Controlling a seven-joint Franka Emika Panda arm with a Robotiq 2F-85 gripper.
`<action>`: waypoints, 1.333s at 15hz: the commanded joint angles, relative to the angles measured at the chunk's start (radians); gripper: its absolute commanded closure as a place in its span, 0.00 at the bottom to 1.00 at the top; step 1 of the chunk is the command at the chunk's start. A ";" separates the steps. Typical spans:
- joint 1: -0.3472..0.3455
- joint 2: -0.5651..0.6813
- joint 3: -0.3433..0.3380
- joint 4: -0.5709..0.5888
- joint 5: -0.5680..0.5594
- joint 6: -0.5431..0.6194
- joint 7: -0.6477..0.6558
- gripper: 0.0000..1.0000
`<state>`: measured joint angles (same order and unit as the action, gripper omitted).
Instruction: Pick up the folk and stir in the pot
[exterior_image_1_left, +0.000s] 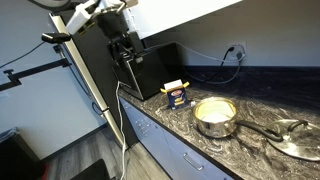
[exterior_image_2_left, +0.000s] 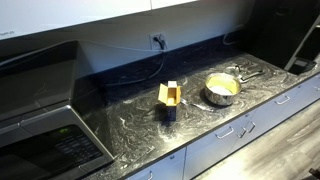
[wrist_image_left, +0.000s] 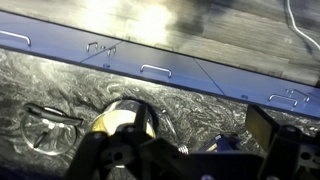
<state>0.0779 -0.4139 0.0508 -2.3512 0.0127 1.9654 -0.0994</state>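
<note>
The pot (exterior_image_1_left: 215, 115) is a small shiny steel saucepan with a pale yellow inside. It stands on the dark marbled counter (exterior_image_1_left: 250, 160) with its thin handle (exterior_image_1_left: 262, 127) pointing away from the arm. It shows in both exterior views (exterior_image_2_left: 222, 88) and in the wrist view (wrist_image_left: 118, 122). I cannot make out a fork for certain. A small yellow and blue open box (exterior_image_1_left: 177, 94) stands next to the pot; something pale sticks out of it. My gripper (exterior_image_1_left: 125, 48) hangs high above the counter's end, open and empty. In the wrist view (wrist_image_left: 200, 135) the box's blue part (wrist_image_left: 215, 146) lies between the fingers.
A flat round glass lid (exterior_image_1_left: 298, 140) lies beyond the pot (wrist_image_left: 50, 128). A black appliance (exterior_image_1_left: 150, 70) stands under the arm. A microwave (exterior_image_2_left: 40, 135) sits at the counter's far end. A wall socket with a cable (exterior_image_1_left: 236, 50) is behind the pot. Drawers (wrist_image_left: 160, 70) run below the counter edge.
</note>
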 joint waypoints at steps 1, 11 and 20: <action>0.001 0.201 0.021 0.095 -0.103 0.192 -0.062 0.00; -0.006 0.526 0.010 0.234 -0.207 0.511 -0.027 0.00; -0.022 0.659 0.007 0.290 -0.217 0.603 -0.066 0.00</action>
<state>0.0702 0.1955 0.0526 -2.0653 -0.2299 2.5052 -0.1015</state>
